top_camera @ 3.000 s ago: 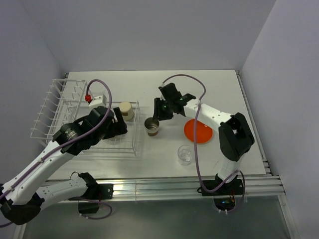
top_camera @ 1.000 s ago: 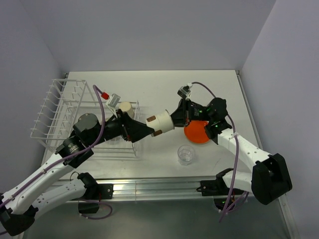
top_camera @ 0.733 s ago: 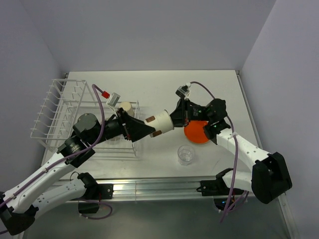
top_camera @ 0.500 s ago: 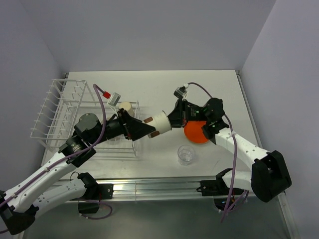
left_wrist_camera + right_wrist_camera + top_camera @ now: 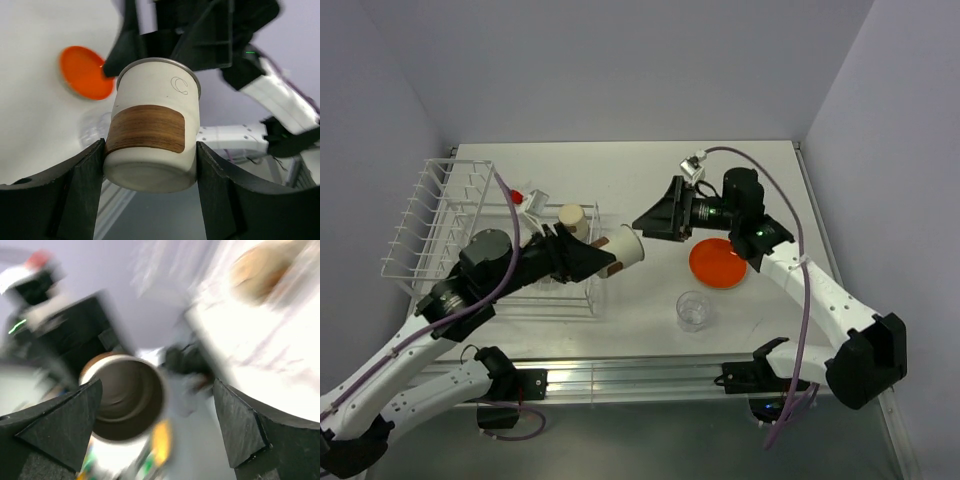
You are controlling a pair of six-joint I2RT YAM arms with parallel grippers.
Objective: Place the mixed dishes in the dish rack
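The left gripper (image 5: 150, 172) has its fingers (image 5: 82, 187) clamped on the base end of a tan cup (image 5: 152, 132); the cup's mouth faces the right gripper (image 5: 653, 218), whose fingers stand wide and clear of it. The cup hangs above mid-table, just beside the dish rack (image 5: 428, 215) at the left edge.

The left arm (image 5: 430, 330) is stretched from the near-left corner toward the middle of the table (image 5: 620, 165), with the wrist held roughly level. The left gripper (image 5: 603, 257) is closed on a cup (image 5: 626, 249), a finger (image 5: 82, 186) pressed to each side. The right arm (image 5: 800, 280) is folded at the near-right edge and directed leftward. The right gripper (image 5: 653, 210) is spread wide, raised, just clear of the cup.
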